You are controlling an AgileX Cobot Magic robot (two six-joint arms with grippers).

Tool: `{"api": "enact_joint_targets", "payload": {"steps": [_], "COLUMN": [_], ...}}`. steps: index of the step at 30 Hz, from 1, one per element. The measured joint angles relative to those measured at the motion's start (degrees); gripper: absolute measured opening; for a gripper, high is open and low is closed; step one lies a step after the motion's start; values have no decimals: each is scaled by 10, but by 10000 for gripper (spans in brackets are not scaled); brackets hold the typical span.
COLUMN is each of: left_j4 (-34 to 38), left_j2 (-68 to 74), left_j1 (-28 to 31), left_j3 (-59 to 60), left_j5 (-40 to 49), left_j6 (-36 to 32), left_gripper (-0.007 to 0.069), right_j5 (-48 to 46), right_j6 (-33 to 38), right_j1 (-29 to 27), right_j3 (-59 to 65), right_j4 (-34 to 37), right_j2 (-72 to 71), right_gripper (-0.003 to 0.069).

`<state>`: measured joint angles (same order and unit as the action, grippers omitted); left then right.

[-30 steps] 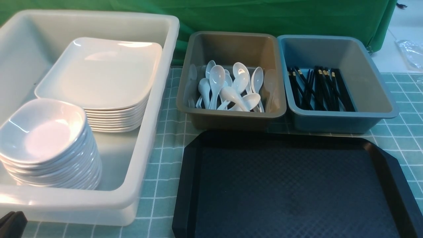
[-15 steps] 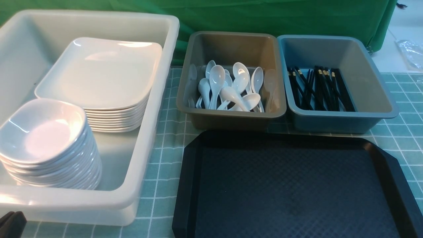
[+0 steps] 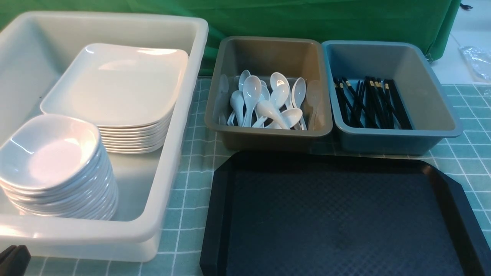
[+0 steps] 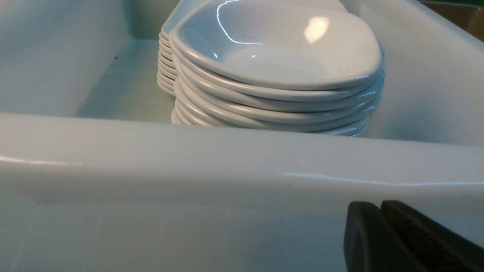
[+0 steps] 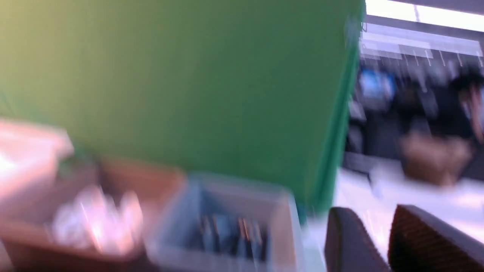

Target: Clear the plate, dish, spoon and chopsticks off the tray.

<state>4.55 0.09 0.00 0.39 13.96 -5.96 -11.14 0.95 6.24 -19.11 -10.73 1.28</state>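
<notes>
Green-checked cloth underlies all. White tub (image 3: pixel 180 126), nine o'clock: stacked glossy square plate (image 3: pixel 115 82), dishes (image 3: pixel 50 153). Grey bin: spoon (image 3: pixel 268 109). Blue bin: chopsticks (image 3: pixel 370 101). Diamond-textured tray (image 3: pixel 337 218), six o'clock. Left gripper (image 4: pixel 380 209) pressed together; right gripper (image 5: pixel 372 221), wrist view only, slightly parted, holding nothing.

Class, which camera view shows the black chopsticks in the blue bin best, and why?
The front view: the chopsticks lie sharp and whole inside the blue bin. The right wrist view shows them only as dark blurred streaks. The left wrist view does not show them.
</notes>
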Motion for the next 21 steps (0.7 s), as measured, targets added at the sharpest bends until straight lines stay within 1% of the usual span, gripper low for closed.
{"api": "enact_joint_targets", "payload": {"steps": [2,3,4,6,7,21], "left_j4": [0,0,0,0,0,0], "left_j2": [0,0,0,0,0,0], "left_j1": [0,0,0,0,0,0], "left_j3": [0,0,0,0,0,0], "left_j5": [0,0,0,0,0,-2], "left_j6": [0,0,-1,-1,-2,-7], "left_gripper": [18,18,18,18,18,18], "right_j5": [0,-1,-1,-3,-21,-23], "right_j6": [0,0,0,0,-1,-3], "right_j1": [-10,-22,-28,-33,-40,-43], "right_j3": [33,87,114,146,184,195], "right_j4": [0,0,0,0,1,1], "right_j2": [0,-1,-1,-1,-8,-12], "right_gripper": [216,218,220,223,228,239]}}
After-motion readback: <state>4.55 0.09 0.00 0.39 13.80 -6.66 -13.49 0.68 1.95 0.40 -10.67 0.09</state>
